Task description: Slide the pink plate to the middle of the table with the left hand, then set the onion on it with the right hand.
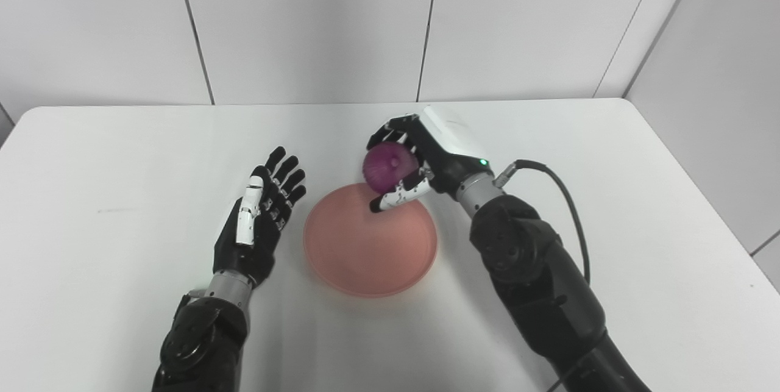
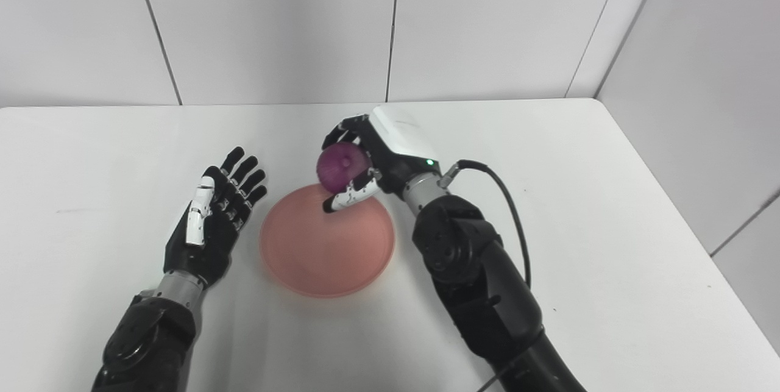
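A round pink plate lies flat near the middle of the white table. A purple onion is held just above the plate's far rim, and my right hand is shut on it, fingers curled over the top and thumb under it. My left hand rests open a little to the left of the plate, fingers stretched out and apart, not touching the rim. In the right eye view the onion hangs over the plate the same way.
The white table ends at a tiled wall behind and a wall on the right. A black cable loops from my right wrist over the tabletop.
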Motion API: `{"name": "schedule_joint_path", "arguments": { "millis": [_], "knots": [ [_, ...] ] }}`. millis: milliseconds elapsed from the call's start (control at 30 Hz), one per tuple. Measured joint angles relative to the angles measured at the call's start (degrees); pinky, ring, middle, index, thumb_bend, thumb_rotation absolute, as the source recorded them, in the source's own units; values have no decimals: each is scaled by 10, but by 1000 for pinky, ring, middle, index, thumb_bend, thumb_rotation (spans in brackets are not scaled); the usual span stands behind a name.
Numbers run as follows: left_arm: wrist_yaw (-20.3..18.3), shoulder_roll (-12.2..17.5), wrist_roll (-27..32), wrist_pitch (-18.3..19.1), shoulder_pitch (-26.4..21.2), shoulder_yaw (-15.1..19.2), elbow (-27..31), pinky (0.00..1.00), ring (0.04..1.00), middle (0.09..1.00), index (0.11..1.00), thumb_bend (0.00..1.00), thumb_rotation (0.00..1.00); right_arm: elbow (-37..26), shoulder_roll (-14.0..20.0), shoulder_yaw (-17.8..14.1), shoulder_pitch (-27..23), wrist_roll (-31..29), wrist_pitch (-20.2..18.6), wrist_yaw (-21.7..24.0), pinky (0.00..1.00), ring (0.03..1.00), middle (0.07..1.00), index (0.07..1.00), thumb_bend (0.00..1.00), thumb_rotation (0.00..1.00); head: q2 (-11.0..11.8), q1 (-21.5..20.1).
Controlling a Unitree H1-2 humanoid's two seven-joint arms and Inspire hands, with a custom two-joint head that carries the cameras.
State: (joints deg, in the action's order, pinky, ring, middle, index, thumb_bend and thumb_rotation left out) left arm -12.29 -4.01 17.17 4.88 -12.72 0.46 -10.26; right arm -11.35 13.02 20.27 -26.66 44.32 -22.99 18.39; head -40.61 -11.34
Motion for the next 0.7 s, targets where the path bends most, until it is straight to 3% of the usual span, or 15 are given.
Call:
{"name": "schedule_joint_path", "arguments": {
  "millis": [467,700],
  "knots": [
    [5,-5,-2,0,4,-4,5,959,954,955,937,415,1000,32,-15,34,4,2,1,0,299,388,486,488,520,135,-3,11],
    [6,-5,-6,0,5,-4,6,953,947,950,933,418,1000,48,-13,45,20,4,2,0,331,413,503,488,520,136,-4,11]
  ]
}}
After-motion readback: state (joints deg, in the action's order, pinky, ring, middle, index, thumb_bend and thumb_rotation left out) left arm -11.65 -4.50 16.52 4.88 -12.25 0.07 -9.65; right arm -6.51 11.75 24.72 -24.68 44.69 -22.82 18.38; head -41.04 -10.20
